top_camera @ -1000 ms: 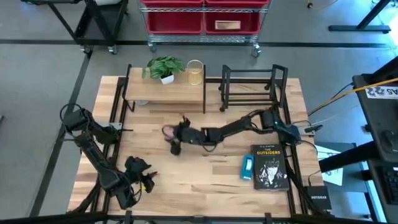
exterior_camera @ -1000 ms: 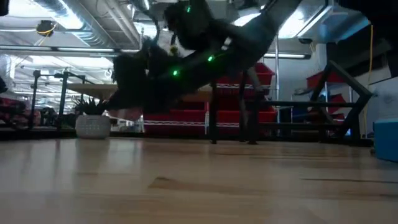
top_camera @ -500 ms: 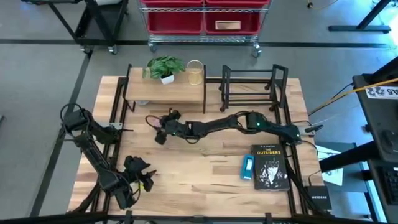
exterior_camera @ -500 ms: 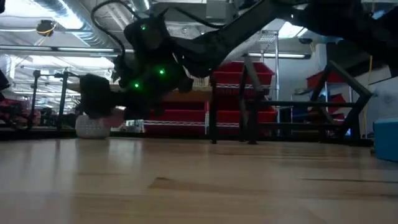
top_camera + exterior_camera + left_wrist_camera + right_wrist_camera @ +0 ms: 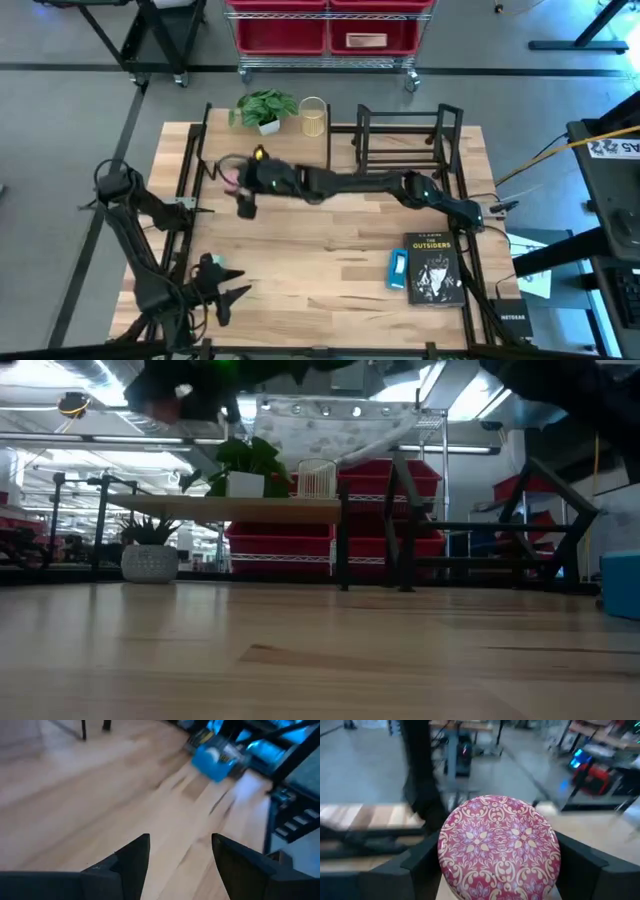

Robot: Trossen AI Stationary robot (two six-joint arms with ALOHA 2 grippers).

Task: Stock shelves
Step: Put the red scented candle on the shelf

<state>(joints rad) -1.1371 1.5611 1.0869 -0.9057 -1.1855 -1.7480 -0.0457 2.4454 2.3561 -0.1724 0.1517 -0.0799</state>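
Carrying a pink patterned tin [image 5: 499, 847] between our right gripper's [image 5: 240, 180] closed fingers, just in front of the left end of the wood-topped shelf [image 5: 285, 150].

Nearest us, around seven o'clock on the table [image 5: 320, 280], our left gripper [image 5: 222, 295] waits with its fingers spread on nothing. At four o'clock a black book [image 5: 435, 268] lies flat with a blue box [image 5: 398, 268] just beside it. Our right arm stretches across the middle of the table. Farther back, at eleven o'clock, the shelf carries a potted plant [image 5: 263, 108] and a gold wire cup [image 5: 313, 117]; a white pot [image 5: 148, 563] sits under it. At one o'clock stands the black book rack [image 5: 405, 140], and beyond the table a wheeled cart with red bins [image 5: 325, 30].
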